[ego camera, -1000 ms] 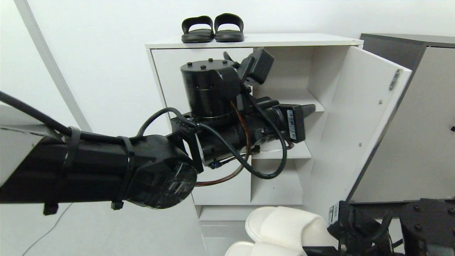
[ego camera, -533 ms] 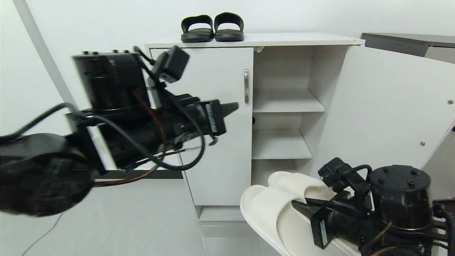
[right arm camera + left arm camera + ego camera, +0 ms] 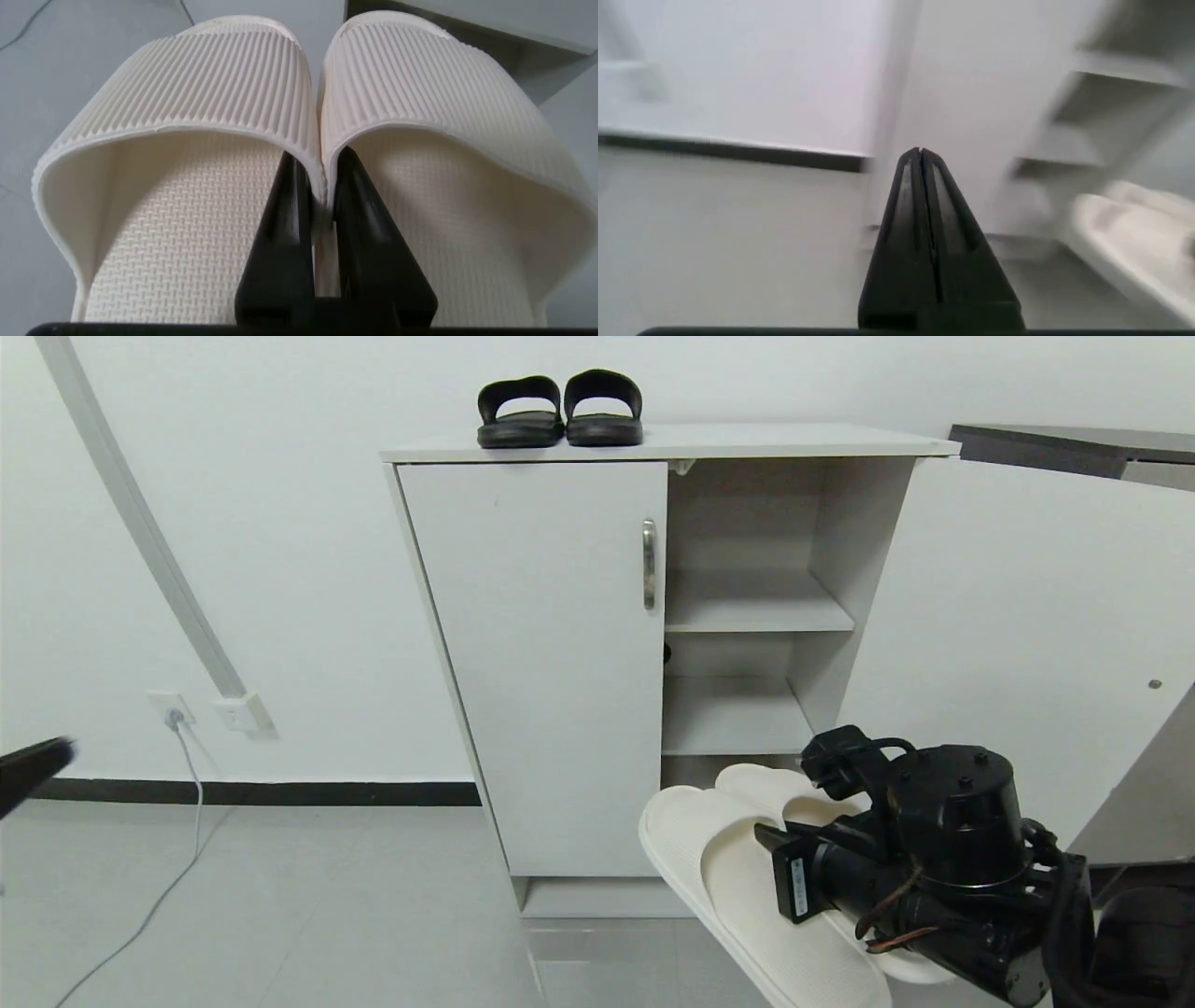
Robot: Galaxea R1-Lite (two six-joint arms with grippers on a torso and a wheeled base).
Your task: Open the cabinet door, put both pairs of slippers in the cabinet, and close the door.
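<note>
Our right gripper (image 3: 322, 170) pinches the adjoining straps of the white slippers (image 3: 738, 859) so the pair carries as one, low before the open cabinet (image 3: 541, 663), black slippers (image 3: 560, 413) on top, left gripper (image 3: 920, 161) pressed together, aside.

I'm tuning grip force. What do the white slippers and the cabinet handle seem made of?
The white slippers look like soft foam or rubber, matte, with ribbed straps and textured footbeds. The handle is probably metal: a slim bar with a silvery sheen.
</note>
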